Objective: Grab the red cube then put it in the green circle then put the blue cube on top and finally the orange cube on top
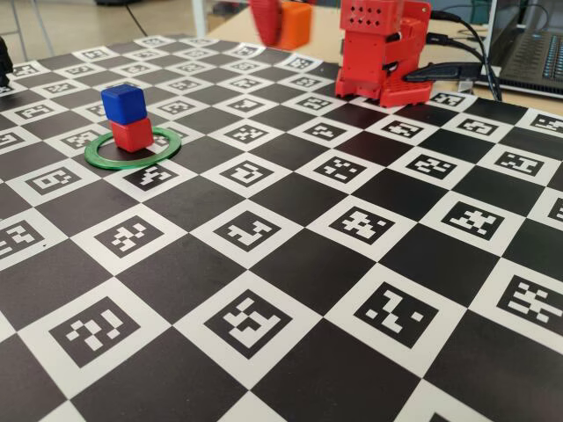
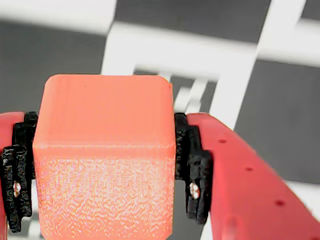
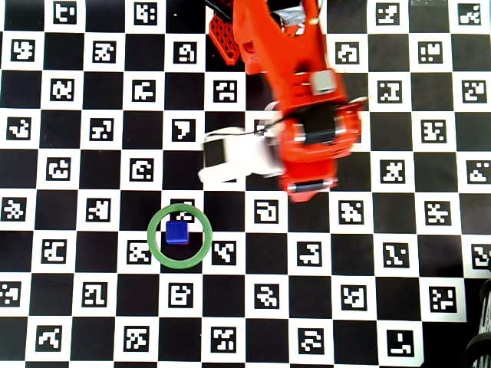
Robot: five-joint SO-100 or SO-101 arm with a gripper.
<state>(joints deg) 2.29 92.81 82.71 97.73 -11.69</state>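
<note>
In the fixed view the blue cube (image 1: 122,103) sits on top of the red cube (image 1: 132,134) inside the green circle (image 1: 123,163), at the left of the board. From overhead only the blue cube (image 3: 178,233) shows inside the green circle (image 3: 151,238); the red cube is hidden under it. My gripper (image 2: 105,172) is shut on the orange cube (image 2: 105,150), with a black pad against each of its sides. In the fixed view the gripper (image 1: 283,31) holds the orange cube (image 1: 296,25) high at the top edge, well right of the stack. Overhead, the arm (image 3: 307,115) hides them.
The board is a black-and-white checker mat of printed markers (image 1: 255,321). The red arm base (image 1: 383,48) stands at the back. Behind it are cables (image 1: 457,70) and a laptop (image 1: 532,53). A dark object (image 1: 4,63) is at the left edge.
</note>
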